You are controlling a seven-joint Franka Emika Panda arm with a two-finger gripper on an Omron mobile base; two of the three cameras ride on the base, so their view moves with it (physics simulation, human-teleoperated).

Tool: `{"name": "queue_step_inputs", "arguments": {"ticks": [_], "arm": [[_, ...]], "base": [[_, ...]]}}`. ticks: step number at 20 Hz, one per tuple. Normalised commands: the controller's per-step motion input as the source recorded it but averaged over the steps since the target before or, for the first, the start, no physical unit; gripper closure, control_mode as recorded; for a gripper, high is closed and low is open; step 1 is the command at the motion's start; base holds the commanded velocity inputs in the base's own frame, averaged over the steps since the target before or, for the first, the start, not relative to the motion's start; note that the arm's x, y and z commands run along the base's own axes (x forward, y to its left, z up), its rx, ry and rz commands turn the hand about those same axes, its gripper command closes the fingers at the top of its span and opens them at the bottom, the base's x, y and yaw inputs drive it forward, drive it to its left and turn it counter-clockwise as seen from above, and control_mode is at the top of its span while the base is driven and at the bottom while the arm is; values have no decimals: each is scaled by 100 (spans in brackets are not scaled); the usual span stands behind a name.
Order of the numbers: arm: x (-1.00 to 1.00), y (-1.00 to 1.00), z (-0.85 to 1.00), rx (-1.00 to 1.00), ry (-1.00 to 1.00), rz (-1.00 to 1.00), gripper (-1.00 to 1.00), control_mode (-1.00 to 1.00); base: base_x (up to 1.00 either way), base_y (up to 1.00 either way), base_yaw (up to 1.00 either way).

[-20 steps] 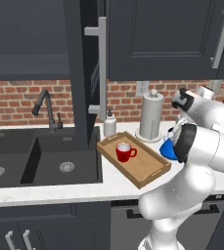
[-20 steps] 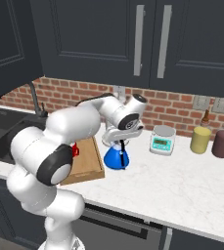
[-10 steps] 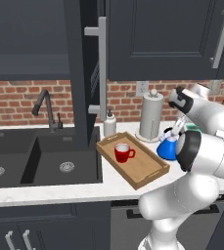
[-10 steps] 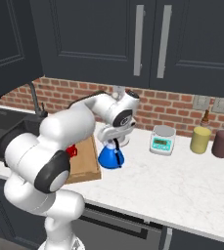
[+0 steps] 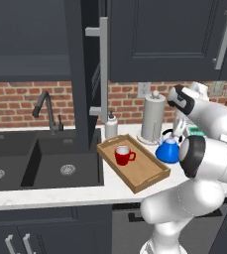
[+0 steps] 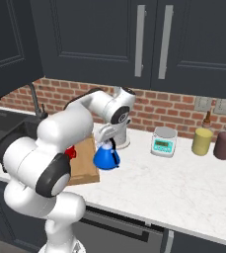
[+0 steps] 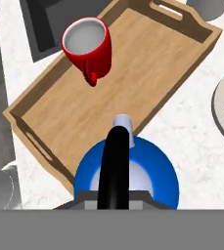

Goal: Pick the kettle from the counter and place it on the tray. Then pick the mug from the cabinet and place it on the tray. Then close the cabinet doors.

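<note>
So the kettle is still on the worktop now; a second ago it sat further right beside the tray, and in this moment it rests on the counter against the tray's right edge, nudged closer to it. The claw is clamped on the black handle; in the hand view that handle runs straight up from between the tips and the blue dome sits right under it, overlapping the tray's near rim.

What that means, I reckon: the lift and the carry-over are still to come; the kettle isn't above the wooden floor of the tray properly yet, so it needs lifting and a bit more sideways travel before lowering. The mug is already standing on the tray, toward the far end, handle pointing at the kettle; there's room beside it but not loads, so I'd watch for a bump on the way down.

Count: one kettle, one red mug, one tray, one paper-towel roll, one tap; one cabinet door is swung open above the sink, so closing is left to do.
</note>
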Motion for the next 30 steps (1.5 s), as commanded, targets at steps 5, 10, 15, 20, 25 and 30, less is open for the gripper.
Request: {"name": "queue_step_inputs", "arguments": {"ticks": [5, 10, 15, 20, 25, 30], "arm": [[-13, 18, 13, 0, 0, 15, 100, -100], [-16, 26, 0, 0, 0, 17, 100, -100], [-4, 36, 0, 0, 2, 19, 100, -100], [0, 46, 0, 0, 5, 19, 100, -100], [0, 49, -1, 0, 2, 19, 100, -100], [0, 47, -1, 0, 0, 20, 100, -100]], "base": [[0, 0, 0], [0, 0, 0], [0, 0, 0], [0, 0, 0], [0, 0, 0], [0, 0, 0]]}}
